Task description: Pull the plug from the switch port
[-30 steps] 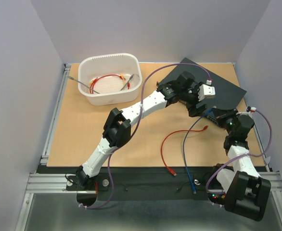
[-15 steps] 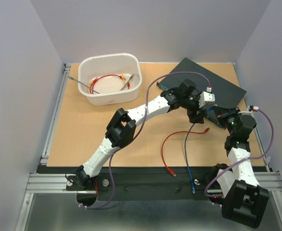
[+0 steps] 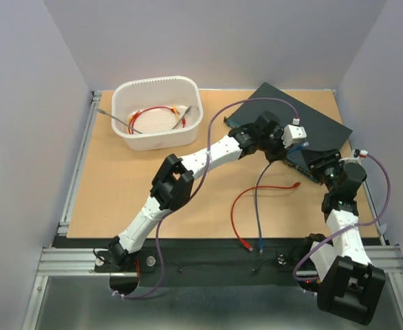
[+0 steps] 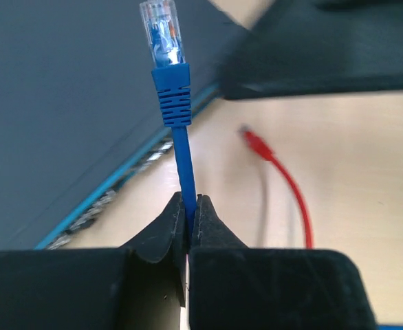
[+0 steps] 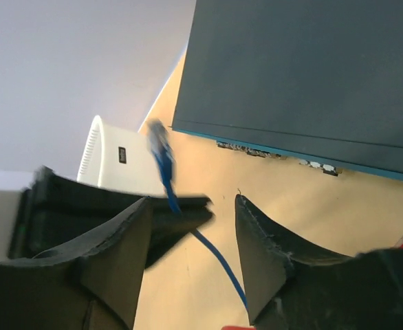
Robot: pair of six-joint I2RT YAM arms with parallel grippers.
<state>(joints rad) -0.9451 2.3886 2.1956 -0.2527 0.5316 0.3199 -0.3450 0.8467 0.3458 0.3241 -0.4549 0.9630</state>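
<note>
The switch (image 3: 322, 124) is a flat dark box at the back right, with its row of ports (image 5: 274, 152) along the near edge. A blue cable (image 3: 258, 206) ends in a clear-tipped plug (image 4: 163, 27) that stands free in the air, out of any port. My left gripper (image 4: 188, 205) is shut on the cable just below the plug's blue boot. In the top view that left gripper (image 3: 280, 155) hovers at the switch's front edge. My right gripper (image 5: 192, 201) is open beside it with the cable still between its fingers. The blurred plug (image 5: 159, 148) shows just beyond them.
A white tub (image 3: 157, 113) holding red wire and metal tools sits at the back left. A red cable (image 3: 256, 199) lies loose on the wooden table in front of the switch. The blue cable's other end (image 3: 260, 244) rests by the near black strip.
My left gripper has closed on the blue cable near the plug. My right gripper has opened and let go. The cable's hanging part has swung left.
</note>
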